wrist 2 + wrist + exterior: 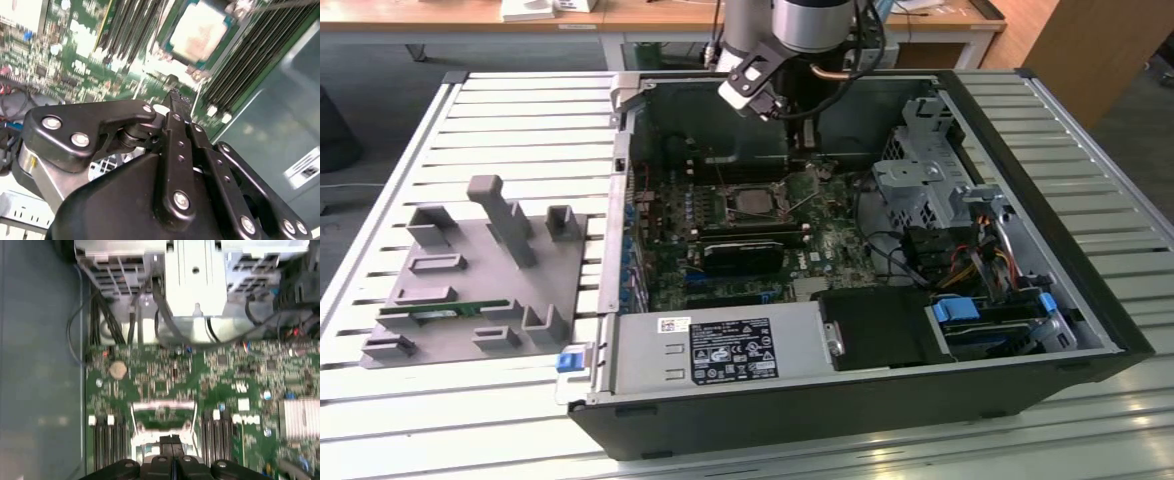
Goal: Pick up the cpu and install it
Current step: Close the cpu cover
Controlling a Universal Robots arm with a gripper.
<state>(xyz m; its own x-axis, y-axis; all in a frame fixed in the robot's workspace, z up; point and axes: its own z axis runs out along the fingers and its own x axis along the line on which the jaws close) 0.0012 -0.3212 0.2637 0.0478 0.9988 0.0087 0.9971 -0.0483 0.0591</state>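
The hand (171, 441) is closest, its fingers pressed together with nothing between them, hanging over the green board (720, 250) inside the open computer case (854, 420). The cpu (200, 30) lies flat in its socket (162, 404), just beyond the fingertips. Memory slots (250, 60) crowd both sides, and the case walls stand well apart. The case sits mid-worktop (520, 110).

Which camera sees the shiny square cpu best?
The second wrist view: there the cpu looks large, shiny and silver. In the exterior view it is a tiny grey square. In the first wrist view it is hard to tell.
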